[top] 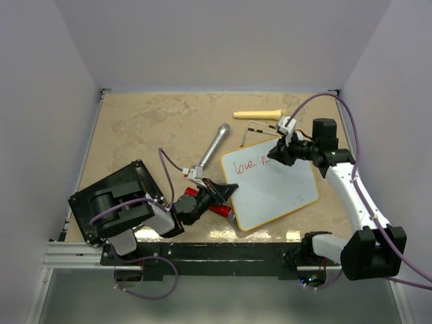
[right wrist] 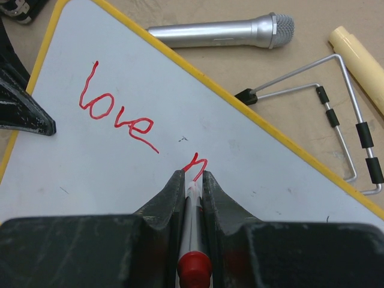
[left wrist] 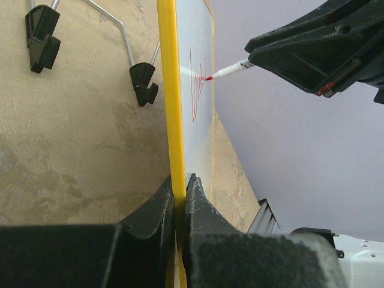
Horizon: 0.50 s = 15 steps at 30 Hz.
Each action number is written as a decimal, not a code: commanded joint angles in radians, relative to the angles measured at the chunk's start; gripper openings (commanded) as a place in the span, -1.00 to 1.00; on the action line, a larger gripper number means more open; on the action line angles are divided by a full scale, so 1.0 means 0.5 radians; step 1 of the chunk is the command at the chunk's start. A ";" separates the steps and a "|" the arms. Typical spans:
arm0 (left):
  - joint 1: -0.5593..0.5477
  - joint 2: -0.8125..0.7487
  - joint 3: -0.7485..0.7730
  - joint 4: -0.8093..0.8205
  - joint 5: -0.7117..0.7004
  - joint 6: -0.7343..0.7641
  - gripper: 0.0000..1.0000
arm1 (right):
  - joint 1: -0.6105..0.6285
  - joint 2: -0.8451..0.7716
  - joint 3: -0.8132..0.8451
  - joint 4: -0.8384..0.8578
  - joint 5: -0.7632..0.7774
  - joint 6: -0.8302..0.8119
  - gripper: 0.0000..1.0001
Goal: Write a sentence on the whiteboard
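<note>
Writing could smear if whiteboard point(top: 277, 192) shifts: left gripper point(left wrist: 180, 186) pinches only its left frame edge, toward table point(top: 148, 128) near edge. Right gripper point(right wrist: 192, 177) clamped on marker point(right wrist: 193, 210), w/ tip on board; sentence point(right wrist: 117, 114) reads "love" + partial letter.

Microphone point(top: 214, 145) lies left of whiteboard point(top: 283, 196); head behind.

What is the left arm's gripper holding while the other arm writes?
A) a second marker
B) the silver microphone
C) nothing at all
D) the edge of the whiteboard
D: the left gripper is shut on the yellow frame of the whiteboard; the microphone lies apart, and the only marker sits in the right gripper.
</note>
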 commanded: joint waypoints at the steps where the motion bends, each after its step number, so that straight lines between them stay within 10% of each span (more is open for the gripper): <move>1: -0.018 0.065 -0.008 0.080 0.062 0.338 -1.00 | 0.009 0.011 0.047 -0.119 -0.013 -0.116 -1.00; 15: -0.018 0.056 -0.014 0.073 0.065 0.347 -1.00 | 0.006 0.073 0.157 0.231 0.094 0.197 -1.00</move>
